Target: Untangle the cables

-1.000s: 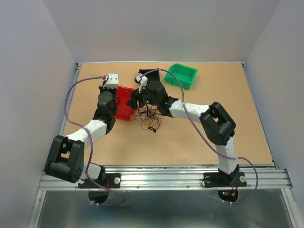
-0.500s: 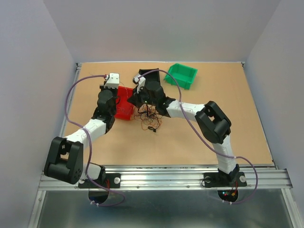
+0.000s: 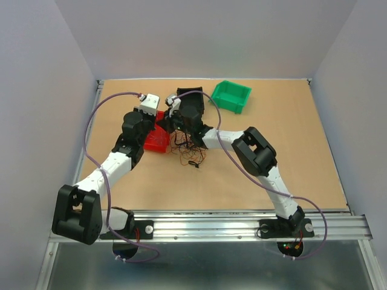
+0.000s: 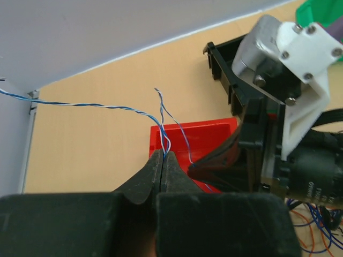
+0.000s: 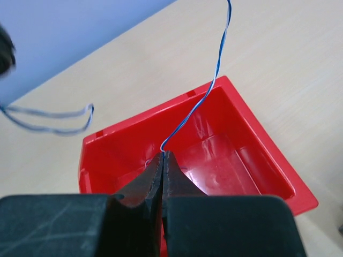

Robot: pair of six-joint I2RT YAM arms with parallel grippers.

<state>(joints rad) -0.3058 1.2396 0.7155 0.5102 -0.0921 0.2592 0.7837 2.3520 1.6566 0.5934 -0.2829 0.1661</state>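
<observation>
Trouble comes if the left end effector (image 4: 162, 158) and the right end effector (image 5: 162, 156), each pinching thin blue-and-white twisted wire (image 5: 214, 80) above the red plastic bin (image 5: 260, 150), tug too hard, snapping it or dragging the messy pile of thin wires (image 3: 190, 150) nearby.

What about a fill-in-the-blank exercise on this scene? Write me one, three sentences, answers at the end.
1. The right gripper pinches a blue-and-white wire above a bin coloured ____.
2. The left gripper is ____ on a blue-and-white strand.
3. In the top view, the far bin, standing apart from both arms, is ____.

Missing words: red; shut; green.
</observation>
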